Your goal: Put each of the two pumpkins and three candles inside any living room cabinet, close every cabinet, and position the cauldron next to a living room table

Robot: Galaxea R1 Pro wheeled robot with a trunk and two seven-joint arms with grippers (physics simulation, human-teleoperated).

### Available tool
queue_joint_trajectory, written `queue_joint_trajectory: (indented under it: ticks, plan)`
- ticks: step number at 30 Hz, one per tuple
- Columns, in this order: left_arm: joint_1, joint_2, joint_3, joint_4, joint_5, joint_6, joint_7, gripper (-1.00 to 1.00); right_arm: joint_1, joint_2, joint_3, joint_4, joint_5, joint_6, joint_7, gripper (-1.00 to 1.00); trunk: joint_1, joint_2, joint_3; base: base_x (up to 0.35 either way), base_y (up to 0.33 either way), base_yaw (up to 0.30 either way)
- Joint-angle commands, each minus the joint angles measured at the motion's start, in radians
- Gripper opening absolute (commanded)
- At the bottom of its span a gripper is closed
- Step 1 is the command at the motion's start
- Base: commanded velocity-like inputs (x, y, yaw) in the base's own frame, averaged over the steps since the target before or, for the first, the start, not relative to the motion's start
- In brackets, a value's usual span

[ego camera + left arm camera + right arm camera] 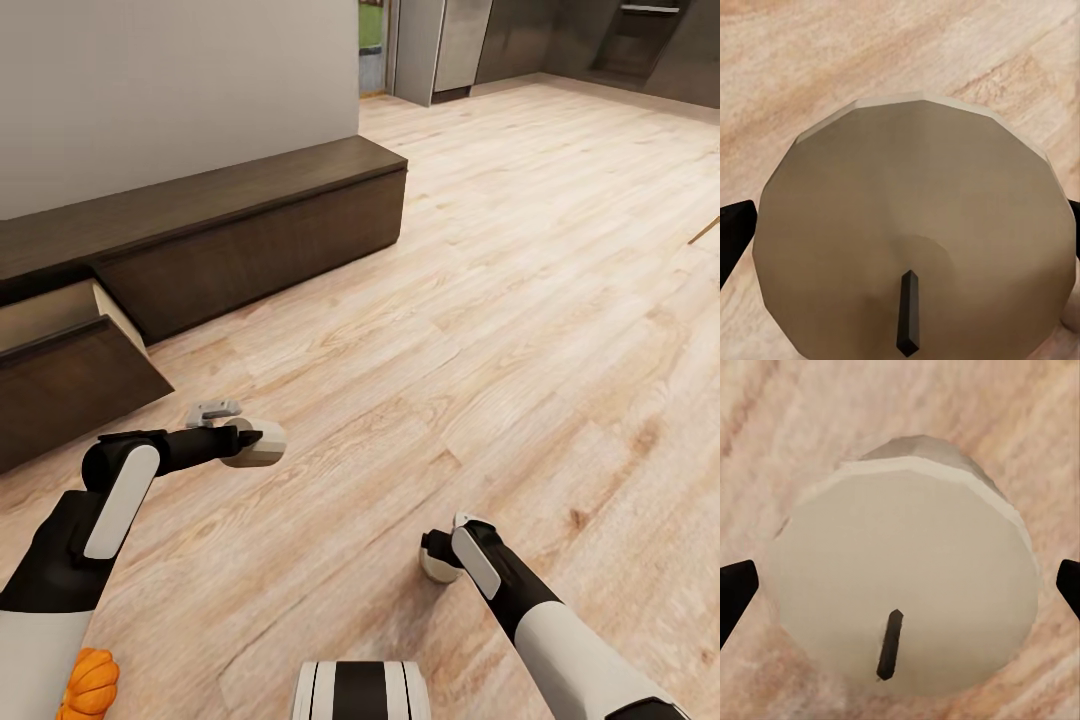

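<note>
My left gripper (pixel 243 441) is shut on a cream candle (pixel 262 444) and holds it on its side above the floor, a little in front of the cabinet. In the left wrist view the candle (pixel 915 225) shows its black wick, with dark fingers (pixel 735 234) at its sides. Lower down, my right gripper (pixel 436 556) is shut on a second, whiter candle (pixel 440 566) close to the floor; that candle (pixel 904 577) sits between the fingertips (pixel 735 592). An orange pumpkin (pixel 90 684) lies by my left side. The dark-brown cabinet (pixel 250 225) runs along the wall, its left front (pixel 75 375) pulled out.
Pale wood floor (pixel 520 300) stretches open to the right and ahead. A doorway (pixel 372 45) and grey units (pixel 450 45) stand at the far end. The tilted open cabinet front juts out onto the floor near my left arm (pixel 120 500).
</note>
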Motion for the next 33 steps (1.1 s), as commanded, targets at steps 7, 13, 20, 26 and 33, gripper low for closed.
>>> queue_joint_trajectory:
  ticks: [7, 13, 20, 26, 33]
  plan:
    - [-0.001, 0.001, -0.002, -0.001, 0.010, 0.003, 0.010, -1.00, 0.000, -0.001, 0.004, -0.002, -0.010, 0.001, -0.010, 1.00, 0.000, 0.000, -0.001, 0.000, 0.000, 0.000]
    - [-0.001, 0.001, -0.002, -0.001, 0.010, 0.003, 0.011, -1.00, 0.000, -0.001, 0.004, -0.002, -0.010, 0.002, -0.010, 1.00, 0.000, 0.000, -0.001, 0.000, 0.000, 0.000]
    - [-0.001, 0.000, -0.002, -0.001, 0.010, 0.003, 0.011, -1.00, 0.000, -0.001, 0.004, -0.002, -0.010, 0.001, -0.010, 1.00, 0.000, 0.000, -0.001, 0.000, 0.000, 0.000]
    - [-0.001, 0.000, -0.002, -0.001, 0.010, 0.003, 0.010, -1.00, -0.006, -0.002, 0.003, 0.014, -0.010, 0.000, -0.010, 1.00, 0.000, 0.000, -0.001, 0.000, 0.000, 0.000]
    - [-0.001, 0.000, -0.002, -0.001, 0.010, 0.003, 0.011, -1.00, -0.024, -0.002, 0.002, 0.053, -0.009, -0.001, -0.010, 1.00, 0.000, 0.000, -0.001, 0.000, 0.000, 0.000]
